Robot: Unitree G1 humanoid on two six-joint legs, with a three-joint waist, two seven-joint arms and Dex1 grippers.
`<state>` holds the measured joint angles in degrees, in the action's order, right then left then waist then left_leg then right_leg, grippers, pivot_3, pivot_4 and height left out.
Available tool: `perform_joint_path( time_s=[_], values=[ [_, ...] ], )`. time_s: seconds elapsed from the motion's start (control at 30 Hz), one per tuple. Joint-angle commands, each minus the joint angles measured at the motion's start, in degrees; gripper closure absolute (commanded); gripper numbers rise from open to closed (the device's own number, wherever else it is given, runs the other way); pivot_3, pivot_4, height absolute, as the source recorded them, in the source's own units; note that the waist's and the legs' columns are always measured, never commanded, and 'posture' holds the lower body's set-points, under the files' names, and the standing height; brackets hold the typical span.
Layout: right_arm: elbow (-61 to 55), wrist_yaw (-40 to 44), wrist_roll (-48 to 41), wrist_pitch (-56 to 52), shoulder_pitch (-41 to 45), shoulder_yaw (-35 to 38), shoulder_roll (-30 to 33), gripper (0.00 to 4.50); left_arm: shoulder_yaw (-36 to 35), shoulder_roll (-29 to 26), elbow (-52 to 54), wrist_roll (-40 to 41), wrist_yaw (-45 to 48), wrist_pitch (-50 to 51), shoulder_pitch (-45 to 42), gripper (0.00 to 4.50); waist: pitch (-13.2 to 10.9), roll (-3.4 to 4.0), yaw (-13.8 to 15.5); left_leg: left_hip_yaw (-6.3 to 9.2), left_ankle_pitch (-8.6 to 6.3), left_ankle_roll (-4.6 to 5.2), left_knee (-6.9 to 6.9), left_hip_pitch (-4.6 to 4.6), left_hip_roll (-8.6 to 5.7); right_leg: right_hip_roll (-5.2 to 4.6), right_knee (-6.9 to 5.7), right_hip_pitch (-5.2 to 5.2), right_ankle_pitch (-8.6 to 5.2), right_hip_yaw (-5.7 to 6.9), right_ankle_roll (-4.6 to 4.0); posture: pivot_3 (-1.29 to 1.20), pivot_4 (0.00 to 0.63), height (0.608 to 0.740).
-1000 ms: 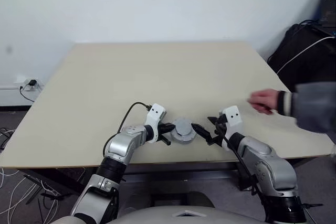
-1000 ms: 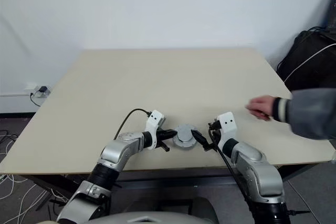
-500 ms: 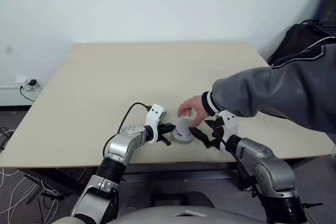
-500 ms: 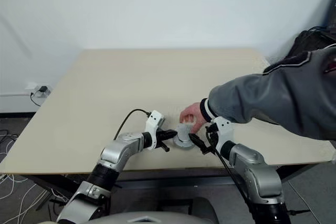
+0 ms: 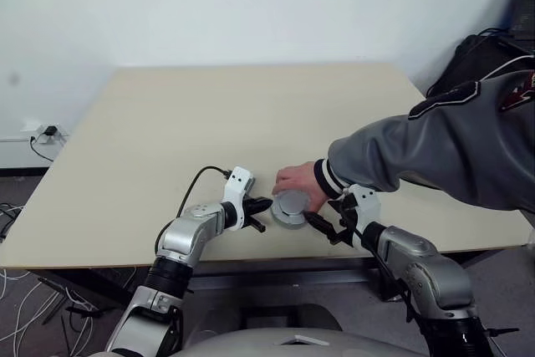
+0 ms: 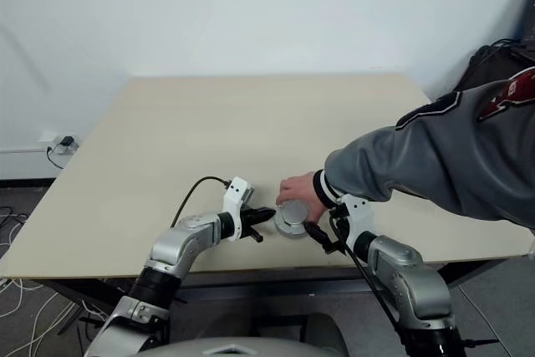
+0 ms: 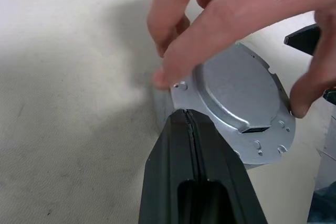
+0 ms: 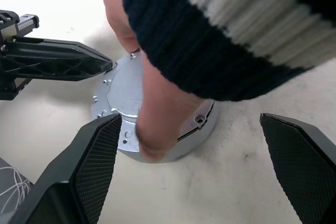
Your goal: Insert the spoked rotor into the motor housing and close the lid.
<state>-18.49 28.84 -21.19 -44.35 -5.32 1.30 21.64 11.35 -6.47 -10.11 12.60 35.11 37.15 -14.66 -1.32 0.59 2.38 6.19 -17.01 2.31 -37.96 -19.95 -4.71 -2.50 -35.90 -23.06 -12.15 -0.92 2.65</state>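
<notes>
The lid [image 7: 239,98], a round silver-grey metal disc with a smooth raised centre, a small rectangular slot and tiny holes round its flange, lies near the front edge of the matte beige tabletop [image 5: 209,123] on a shallow round base. A person's hand [image 5: 294,180], in a grey sleeve [image 5: 435,152] with a dark, white-striped knit cuff, grips the lid's rim and hides part of it. The left claw [image 7: 187,116], its smooth black fingers pressed together, points at the rim, while the right claw [image 8: 194,145] has its ribbed black fingers spread wide on either side of the lid, gripping nothing.

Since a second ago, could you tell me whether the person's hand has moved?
Yes. The hand has come in from the table's right edge, leftward to the lid between the two grippers, and its fingers now grip that lid.
</notes>
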Motion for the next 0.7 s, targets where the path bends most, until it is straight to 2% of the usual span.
perform_joint_path(
  time_s=[0.03,0.7],
  values=[
    [-2.14,0.03,-0.83,0.82,1.71,0.95,0.62,0.02,-0.32,-0.01,2.56,0.92,0.03,0.01,-0.57,4.50,0.00,0.00,0.01,0.00,0.00,0.00,0.00,0.00,0.00,0.00,0.00,0.00,0.00,0.00,0.00,0.00,0.000,0.740],
    [-1.67,-0.09,-0.94,0.63,2.14,0.02,1.26,0.02,-0.59,-1.14,4.04,1.40,0.19,0.05,-0.23,4.50,0.00,0.00,-0.16,0.00,0.01,-0.01,0.00,0.03,0.00,0.01,-0.03,0.01,0.01,-0.01,-0.02,0.00,0.000,0.740]
  ],
)
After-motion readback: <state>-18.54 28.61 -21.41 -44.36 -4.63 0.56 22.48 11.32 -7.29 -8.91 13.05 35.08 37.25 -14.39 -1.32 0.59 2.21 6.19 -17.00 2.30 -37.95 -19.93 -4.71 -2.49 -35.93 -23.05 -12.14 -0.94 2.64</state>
